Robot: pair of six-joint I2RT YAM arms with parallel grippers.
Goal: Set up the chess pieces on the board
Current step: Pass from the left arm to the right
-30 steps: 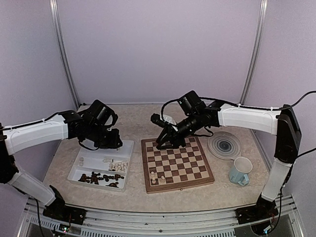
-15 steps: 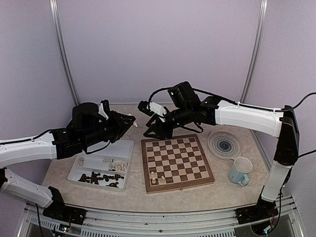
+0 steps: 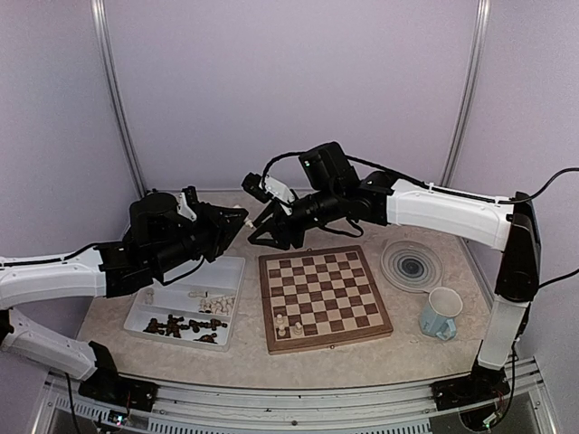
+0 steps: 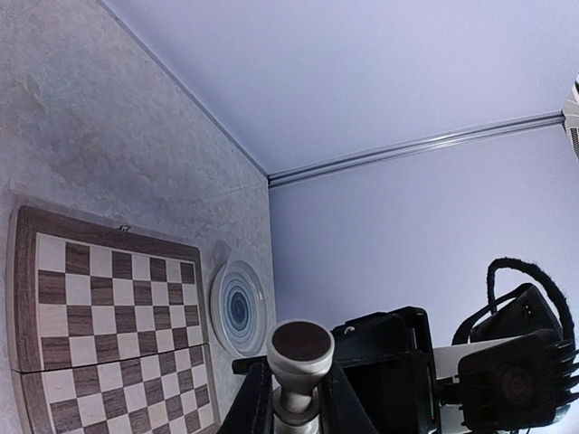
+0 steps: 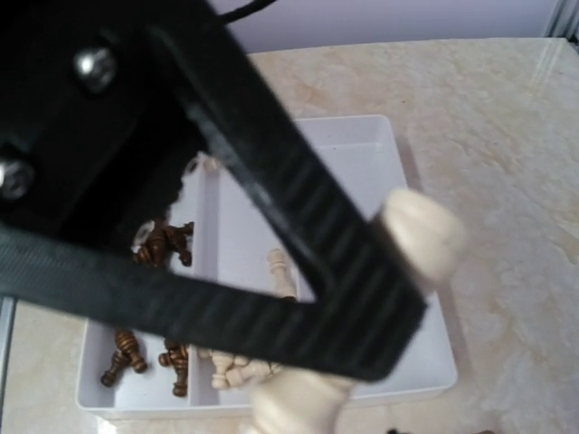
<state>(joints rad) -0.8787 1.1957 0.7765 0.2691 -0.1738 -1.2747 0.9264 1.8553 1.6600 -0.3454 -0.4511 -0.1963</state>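
Observation:
My left gripper [image 3: 239, 218] is shut on a pale cream chess piece [image 4: 300, 363], held in the air between the tray and the board with its dark felt base toward the left wrist camera. My right gripper [image 3: 261, 232] hovers right next to it with its jaws spread. In the right wrist view the same cream piece [image 5: 422, 237] passes behind a black ribbed finger [image 5: 298, 226] of the left gripper. The board [image 3: 324, 297] carries two pale pieces [image 3: 289, 325] at its near left corner. Other pale pieces [image 3: 215, 302] and dark pieces [image 3: 181, 325] lie in the white tray [image 3: 172, 287].
A round grey-ringed plate [image 3: 412, 266] lies right of the board, and a pale blue mug [image 3: 441, 314] stands in front of it. The tray sits left of the board. Lilac walls with metal posts close the back and sides.
My left gripper rose from the tray with a pale piece and swung right. My right gripper left the board's far edge and moved left and up to meet it.

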